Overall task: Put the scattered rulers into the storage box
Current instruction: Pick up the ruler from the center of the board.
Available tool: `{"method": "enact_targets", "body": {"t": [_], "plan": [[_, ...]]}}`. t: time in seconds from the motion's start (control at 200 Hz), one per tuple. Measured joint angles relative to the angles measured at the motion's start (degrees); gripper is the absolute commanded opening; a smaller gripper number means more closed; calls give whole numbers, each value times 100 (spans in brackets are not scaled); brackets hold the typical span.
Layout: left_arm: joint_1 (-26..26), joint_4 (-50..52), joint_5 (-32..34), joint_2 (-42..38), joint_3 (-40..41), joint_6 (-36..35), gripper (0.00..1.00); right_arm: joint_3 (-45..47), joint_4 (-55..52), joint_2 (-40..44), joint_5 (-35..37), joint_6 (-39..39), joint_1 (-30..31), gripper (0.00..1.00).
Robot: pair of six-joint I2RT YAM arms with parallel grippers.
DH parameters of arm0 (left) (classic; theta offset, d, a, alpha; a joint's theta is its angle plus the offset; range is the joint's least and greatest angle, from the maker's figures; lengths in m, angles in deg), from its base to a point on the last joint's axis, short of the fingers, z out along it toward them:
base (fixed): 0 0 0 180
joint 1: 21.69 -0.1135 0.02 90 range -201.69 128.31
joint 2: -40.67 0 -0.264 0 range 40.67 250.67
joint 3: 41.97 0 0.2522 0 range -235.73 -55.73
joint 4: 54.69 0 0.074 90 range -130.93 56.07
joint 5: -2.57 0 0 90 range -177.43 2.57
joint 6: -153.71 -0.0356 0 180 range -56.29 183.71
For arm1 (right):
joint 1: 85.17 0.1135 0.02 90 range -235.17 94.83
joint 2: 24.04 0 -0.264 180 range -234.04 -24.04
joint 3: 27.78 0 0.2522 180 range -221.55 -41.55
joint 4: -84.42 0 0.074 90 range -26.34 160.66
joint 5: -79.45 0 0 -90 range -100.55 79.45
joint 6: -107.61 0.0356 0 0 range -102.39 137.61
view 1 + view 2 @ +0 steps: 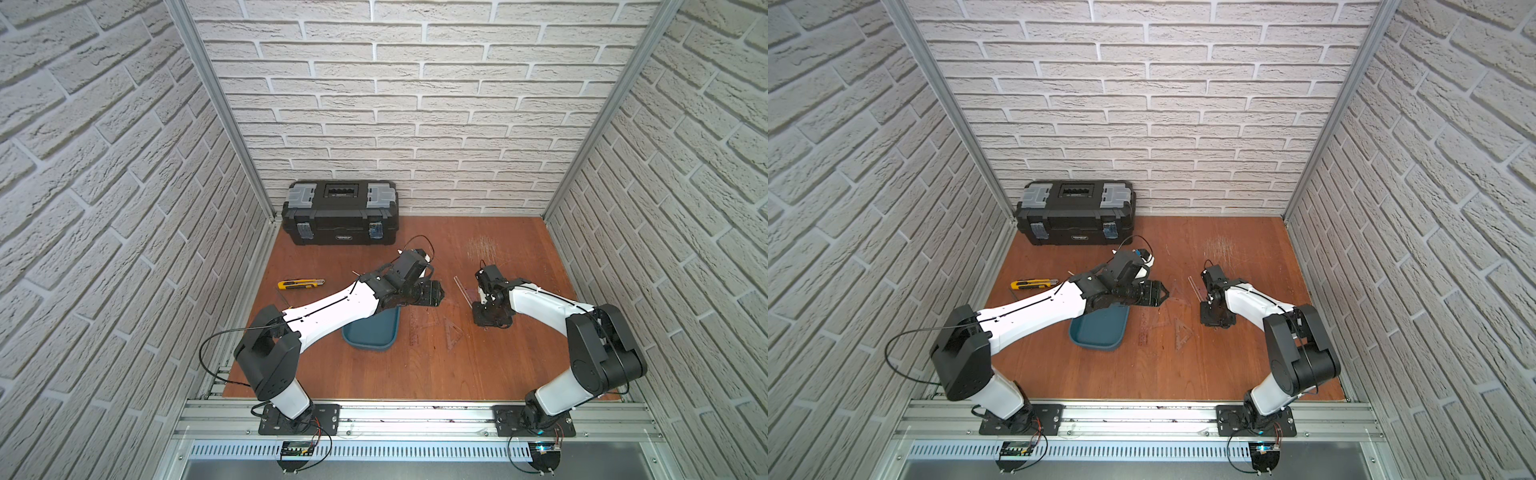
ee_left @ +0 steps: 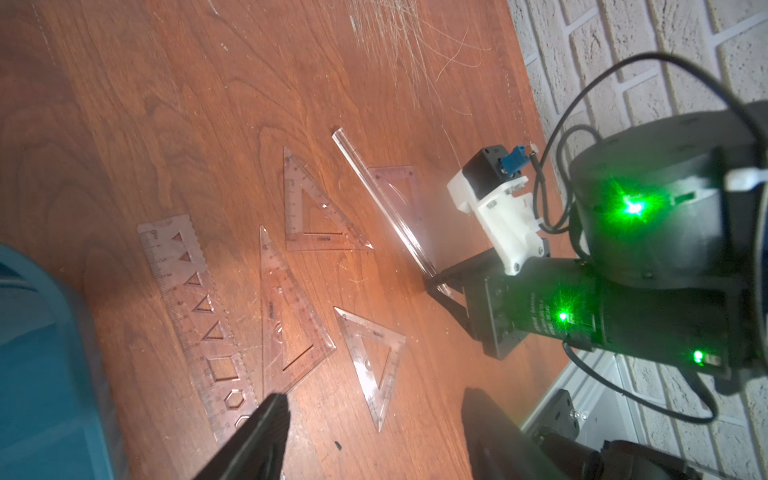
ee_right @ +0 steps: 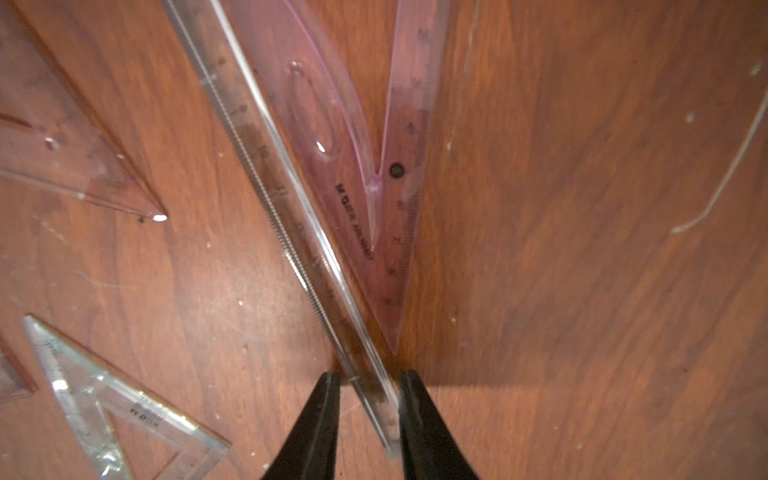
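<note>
1. Table [image 1: 415, 374]: red-brown wood, scratched patch twd far wall.
2. Storage box [image 1: 376, 334]: teal tub, approx. centre. L arm crosses above its far-L part.
3. Rulers [image 1: 453, 332]: six seen, all flat on table, outside box, to its R.
 - Small set sq. [image 2: 374, 357]: nearest, lies apart.
 - Stencil strip [image 2: 195, 316]: just beside box.
 - Long set sq. [image 2: 286, 316]: beside stencil strip.
 - Mid set sq. [image 2: 320, 208]: farther back.
4. L gripper [image 2: 374, 395]: hangs above table past box's far-R corner. Fingers [image 2: 257, 440] wide, nothing between.
5. R gripper [image 3: 369, 378]: points down at table. Fingers [image 3: 328, 399] narrow, set either side of clear strip's near end. One finger at strip's edge, sliver of wood shows by the other.
6. Clear strip [image 3: 291, 208]: runs away from R gripper, edge against pink set sq. [image 3: 374, 166]. Which lies on top: cannot tell.
7. Utility knife [image 1: 300, 284]: yellow, L side, well apart from rulers.
8. Toolbox [image 1: 340, 212]: black, grey latches, against back wall, L corner.
</note>
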Motion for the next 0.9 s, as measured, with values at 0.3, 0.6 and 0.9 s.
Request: {"method": "enact_targets", "body": {"t": [0.3, 0.6, 0.9], "plan": [[0, 0, 28, 0, 24, 2, 71, 0, 26, -2, -74, 31, 153, 24], [0, 0, 63, -9, 39, 9, 71, -192, 24, -168, -85, 48, 393, 30], [0, 13, 177, -245, 205, 96, 71, -979, 26, -767, 48, 46, 400, 29]]}}
